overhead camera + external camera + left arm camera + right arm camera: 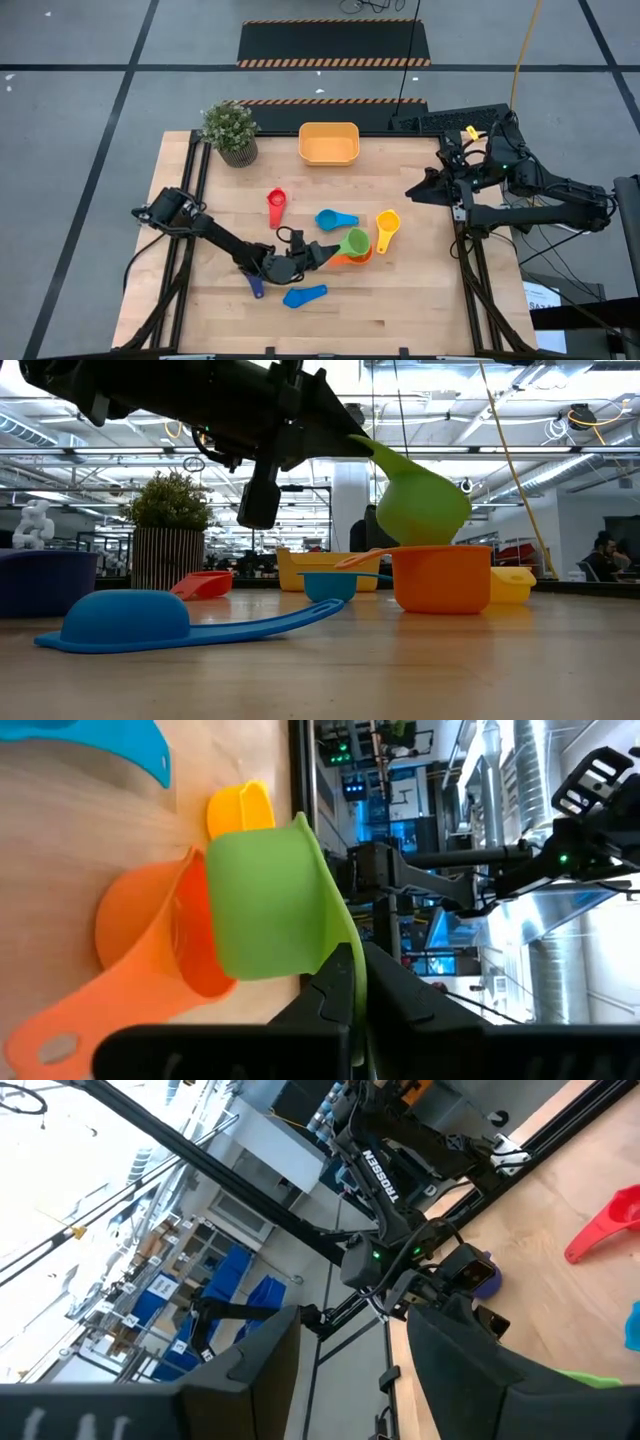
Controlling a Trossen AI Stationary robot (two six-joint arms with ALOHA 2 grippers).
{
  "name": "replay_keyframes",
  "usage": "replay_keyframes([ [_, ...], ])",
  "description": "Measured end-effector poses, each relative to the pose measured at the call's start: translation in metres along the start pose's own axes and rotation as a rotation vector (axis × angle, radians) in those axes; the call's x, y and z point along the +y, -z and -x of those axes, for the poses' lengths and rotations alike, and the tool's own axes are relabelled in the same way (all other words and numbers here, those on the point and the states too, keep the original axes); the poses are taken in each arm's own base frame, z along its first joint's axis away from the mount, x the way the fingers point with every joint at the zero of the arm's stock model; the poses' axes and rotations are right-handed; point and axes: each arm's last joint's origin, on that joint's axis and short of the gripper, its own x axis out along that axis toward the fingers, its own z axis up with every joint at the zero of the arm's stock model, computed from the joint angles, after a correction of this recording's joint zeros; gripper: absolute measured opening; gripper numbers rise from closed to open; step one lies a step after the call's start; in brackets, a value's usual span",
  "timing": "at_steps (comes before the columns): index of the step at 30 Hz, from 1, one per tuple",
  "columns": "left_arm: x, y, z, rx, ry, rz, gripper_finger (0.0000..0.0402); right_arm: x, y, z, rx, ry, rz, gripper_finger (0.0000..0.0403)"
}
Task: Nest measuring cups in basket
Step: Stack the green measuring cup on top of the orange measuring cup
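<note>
Seven cups are counted on the table, and none is yet seen in the basket [329,143]. Nearest the front edge, a light blue cup [303,296] is laid mouth down, with a dark blue cup [256,286] just beside it, partly covered by the left arm. Next in, the left gripper [322,250] is clamped on the handle of the green cup [354,242], which is held tilted just above the orange cup [352,258]; whether the two touch cannot be told, though in the left wrist view the green bowl is seen against the orange rim. A first nesting is judged to be in hand, green into orange, and not yet settled. A yellow cup [387,229] is lying just beside that pair, a second light blue cup [335,219] near it, and a red cup [276,206] farther toward the left side. Well back, the basket is standing apart from all cups, with a potted plant [231,131] at its left. The right gripper [418,190] is parked over the table's right edge, its fingers spread and nothing between them. Left to do, by this reckoning: the remaining cups stacked by size and the stack carried to the basket. Hidden or unclear: most of the dark blue cup, the orange cup's far side under the green one, and the basket's floor in the low view.
</note>
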Motion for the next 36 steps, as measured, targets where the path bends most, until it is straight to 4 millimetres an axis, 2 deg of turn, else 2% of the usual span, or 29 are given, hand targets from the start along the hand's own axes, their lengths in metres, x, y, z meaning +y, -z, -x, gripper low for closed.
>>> replay_keyframes([
  [3, 0.0, -0.001, -0.001, -0.003, -0.004, -0.003, 0.0008, 0.0, 0.0, 0.0, 0.0, 0.0, 0.001, 0.018],
  [10, 0.005, -0.006, -0.005, -0.02, -0.046, 0.02, 0.0041, 0.0, 0.0, 0.0, -0.001, 0.001, 0.012, 0.018],
  [18, 0.003, -0.009, -0.008, -0.023, -0.029, 0.035, 0.002, -0.001, 0.0, -0.002, 0.001, 0.007, 0.013, 0.018],
  [22, 0.008, -0.009, -0.008, -0.001, -0.071, 0.026, 0.0023, -0.001, 0.0, -0.002, 0.002, 0.007, 0.012, 0.018],
  [29, 0.01, -0.008, -0.007, 0.011, -0.093, 0.03, 0.0081, -0.001, 0.0, -0.002, 0.002, 0.007, 0.005, 0.018],
  [36, 0.014, -0.005, -0.006, 0.118, -0.135, 0.012, 0.0163, -0.001, 0.0, -0.002, 0.002, 0.005, -0.002, 0.018],
])
